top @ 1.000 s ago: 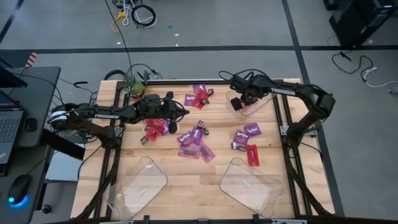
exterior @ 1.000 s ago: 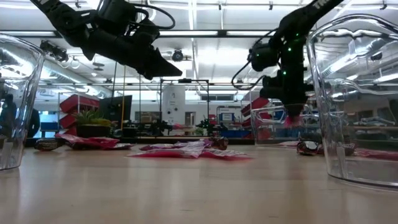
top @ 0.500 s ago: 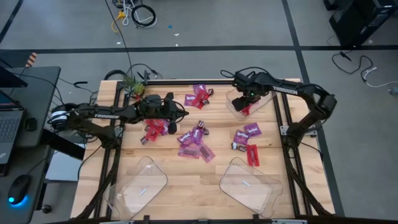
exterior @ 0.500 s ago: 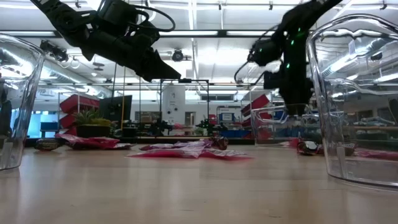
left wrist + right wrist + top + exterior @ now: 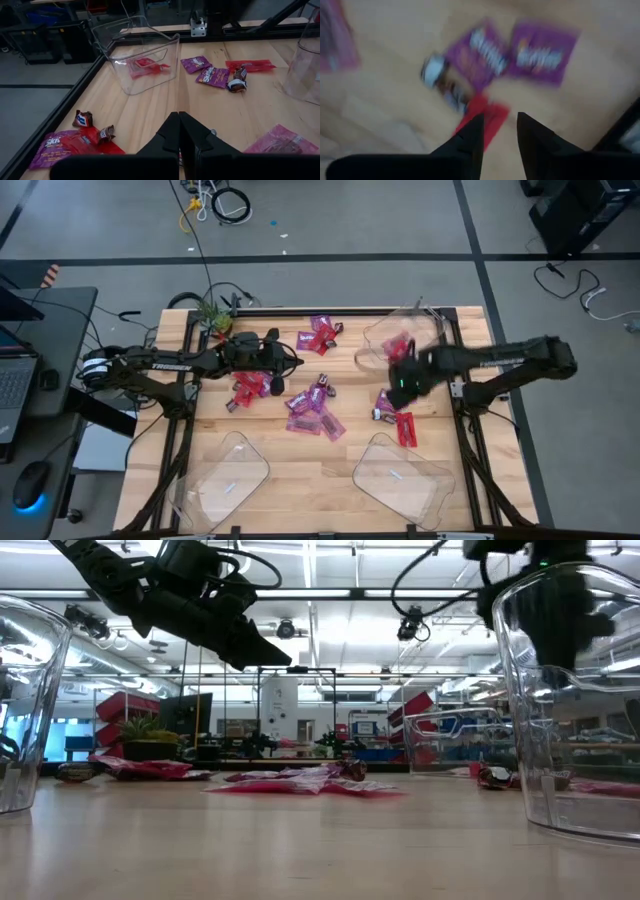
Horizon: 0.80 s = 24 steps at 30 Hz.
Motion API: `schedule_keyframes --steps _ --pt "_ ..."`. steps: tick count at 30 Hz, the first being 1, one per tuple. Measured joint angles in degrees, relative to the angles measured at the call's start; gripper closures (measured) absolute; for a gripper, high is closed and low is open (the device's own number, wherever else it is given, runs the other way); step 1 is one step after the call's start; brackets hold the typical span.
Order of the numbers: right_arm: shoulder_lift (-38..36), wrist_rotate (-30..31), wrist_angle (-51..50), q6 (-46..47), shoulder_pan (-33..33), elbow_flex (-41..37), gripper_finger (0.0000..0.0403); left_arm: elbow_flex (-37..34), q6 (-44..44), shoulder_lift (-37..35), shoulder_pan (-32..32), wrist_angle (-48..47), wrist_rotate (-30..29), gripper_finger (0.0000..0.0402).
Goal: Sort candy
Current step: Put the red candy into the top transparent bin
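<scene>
The candy lies in clusters on the wooden table: purple and red packets at the middle (image 5: 312,405), at the left (image 5: 250,385), at the far edge (image 5: 320,332) and at the right (image 5: 388,408). One red packet (image 5: 145,65) lies in the far right clear tray (image 5: 425,330). My right gripper (image 5: 500,120) hovers open, pointing down, over the right cluster: two purple packets (image 5: 540,52), two dark brown pieces (image 5: 442,82) and a red packet (image 5: 485,117). My left gripper (image 5: 179,125) hangs shut and empty above the table, left of the middle.
Two clear trays stand near the front edge, one at the left (image 5: 228,475) and one at the right (image 5: 400,475). A black frame (image 5: 460,380) runs around the table. A small plant (image 5: 212,315) stands at the far left corner.
My right gripper has swung fast from over the far right tray toward the near edge and now hovers over the right candy cluster. The red packet that was at its fingertips now lies in that tray.
</scene>
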Motion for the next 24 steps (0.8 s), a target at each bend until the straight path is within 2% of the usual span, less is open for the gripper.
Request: schedule_keyframes --steps 4,8,15,24 --pt "1.7 -1.9 7.5 11.9 9.2 -5.3 0.0274 0.0 -0.1 0.0 0.0 0.0 0.0 0.0401" --pt "4.8 -1.8 11.6 17.1 12.3 -8.3 0.0248 0.0 -0.1 0.0 0.0 0.4 0.0 0.0401" --pt "10.6 -1.1 13.1 16.5 11.9 -9.2 0.0226 0.0 -0.1 0.0 0.0 0.3 0.0 0.0401" --pt "16.0 -1.1 19.2 13.3 11.2 -9.1 0.0244 0.0 0.1 0.0 0.0 -0.5 0.0 0.0401"
